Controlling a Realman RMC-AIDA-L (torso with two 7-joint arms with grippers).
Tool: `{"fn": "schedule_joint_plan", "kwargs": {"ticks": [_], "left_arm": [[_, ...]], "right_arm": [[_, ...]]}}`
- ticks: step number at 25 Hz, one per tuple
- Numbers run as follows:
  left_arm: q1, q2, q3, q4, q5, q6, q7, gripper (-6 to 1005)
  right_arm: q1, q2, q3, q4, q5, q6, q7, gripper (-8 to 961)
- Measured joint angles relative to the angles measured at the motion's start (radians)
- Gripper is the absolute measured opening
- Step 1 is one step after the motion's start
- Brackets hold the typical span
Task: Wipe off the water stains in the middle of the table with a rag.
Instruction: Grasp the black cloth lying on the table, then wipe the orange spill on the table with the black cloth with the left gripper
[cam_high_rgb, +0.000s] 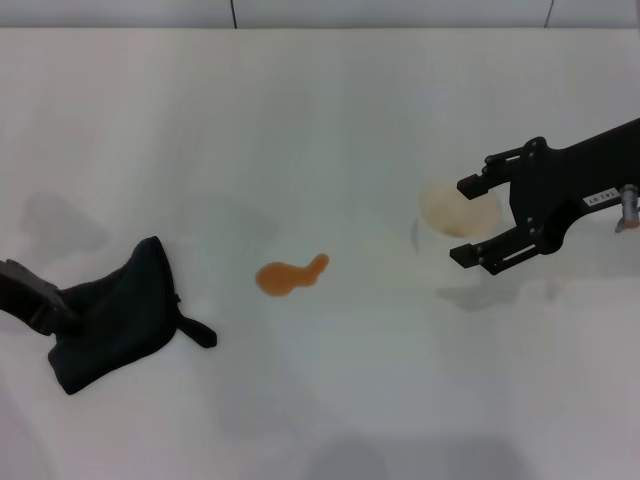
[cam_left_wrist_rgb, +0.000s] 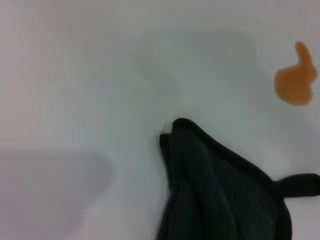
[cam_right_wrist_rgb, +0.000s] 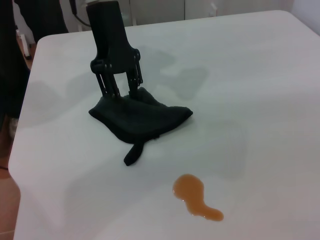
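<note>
The rag (cam_high_rgb: 115, 315) — soft, limp, light — lies under the part-open left gripper (cam_right_wrist_rgb: 120, 94), left of the water stains (cam_high_rgb: 290, 276); the right gripper (cam_high_rgb: 478, 222) is held wide beyond.

Your head camera looks steeply down on the smooth white bench (cam_high_rgb: 330, 120). Your left wrist camera sits close above the soft black cloth rag (cam_left_wrist_rgb: 220, 190). Your right wrist camera looks across low; all three share the orange-brown liquid blotch (cam_right_wrist_rgb: 196, 198).
</note>
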Motion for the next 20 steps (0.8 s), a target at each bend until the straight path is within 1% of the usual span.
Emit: {"fn": "schedule_joint_plan", "kwargs": {"ticks": [5, 8, 11, 18, 20], "left_arm": [[-0.025, -0.003, 0.0, -0.016, 0.02, -0.001, -0.025, 535], [-0.029, -0.004, 0.024, -0.017, 0.028, 0.004, -0.052, 531], [-0.029, -0.004, 0.059, -0.017, 0.028, -0.001, -0.092, 401], [-0.033, 0.001, 0.08, -0.017, 0.029, 0.002, -0.14, 126], [-0.049, 0.003, 0.083, -0.01, 0.029, -0.002, -0.17, 103]], "right_arm": [[0.0, 0.001, -0.012, 0.0, 0.0, 0.012, -0.004, 835], [0.0, 0.001, -0.018, 0.0, 0.002, 0.017, -0.005, 834], [0.0, 0.001, -0.026, 0.0, 0.009, 0.025, -0.006, 834], [-0.007, 0.001, -0.027, -0.006, 0.027, 0.026, -0.005, 834], [-0.012, 0.001, -0.027, -0.013, 0.03, 0.026, -0.003, 834]]}}
